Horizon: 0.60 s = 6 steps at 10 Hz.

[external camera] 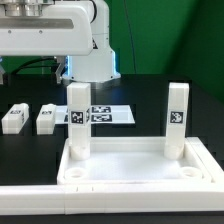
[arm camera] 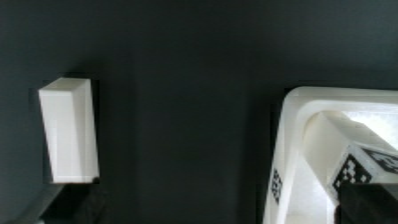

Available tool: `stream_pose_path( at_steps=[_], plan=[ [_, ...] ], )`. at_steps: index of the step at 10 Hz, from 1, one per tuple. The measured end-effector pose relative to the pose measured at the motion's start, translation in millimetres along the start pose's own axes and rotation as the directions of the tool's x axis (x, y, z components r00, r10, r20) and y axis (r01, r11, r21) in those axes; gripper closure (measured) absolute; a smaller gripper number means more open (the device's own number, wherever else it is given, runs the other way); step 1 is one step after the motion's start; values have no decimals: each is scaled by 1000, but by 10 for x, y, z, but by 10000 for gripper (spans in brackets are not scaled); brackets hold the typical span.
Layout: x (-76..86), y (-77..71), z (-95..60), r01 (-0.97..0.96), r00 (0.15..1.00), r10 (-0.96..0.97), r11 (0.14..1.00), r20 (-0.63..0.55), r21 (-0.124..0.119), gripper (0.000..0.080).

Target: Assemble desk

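The white desk top (external camera: 140,172) lies rim up at the front of the black table. Two tagged legs stand upright in its far corners, one on the exterior view's left (external camera: 78,118) and one on its right (external camera: 177,115). Two more legs (external camera: 14,117) (external camera: 46,118) lie loose on the table further left. The wrist view looks down on one lying leg (arm camera: 68,130) and on a desk top corner (arm camera: 306,150) with its tagged leg (arm camera: 365,160). Only the two dark fingers (arm camera: 64,205) of my gripper show at the edges. The jaws stand wide apart over bare table, holding nothing.
The marker board (external camera: 108,115) lies flat behind the desk top, between the two upright legs. The white arm (external camera: 55,35) and its base (external camera: 92,62) stand at the back left. A long white bar (external camera: 100,205) runs along the front edge.
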<state>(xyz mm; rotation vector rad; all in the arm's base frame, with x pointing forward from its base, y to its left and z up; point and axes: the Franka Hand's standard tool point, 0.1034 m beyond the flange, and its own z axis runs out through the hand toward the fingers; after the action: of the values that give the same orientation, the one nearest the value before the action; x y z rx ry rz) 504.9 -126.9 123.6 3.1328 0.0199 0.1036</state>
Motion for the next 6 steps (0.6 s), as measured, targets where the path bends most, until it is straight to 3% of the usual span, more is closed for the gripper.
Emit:
stream_pose_path(
  at_steps=[3,5,6],
  plan=[
    [-22,6,19,-2,1000,2,1000,5,1,151],
    [-392,45,242,-57,995,55,998,85,20,151],
    [-558,-13,364,-94,982,87,995,170,37,151]
  ],
)
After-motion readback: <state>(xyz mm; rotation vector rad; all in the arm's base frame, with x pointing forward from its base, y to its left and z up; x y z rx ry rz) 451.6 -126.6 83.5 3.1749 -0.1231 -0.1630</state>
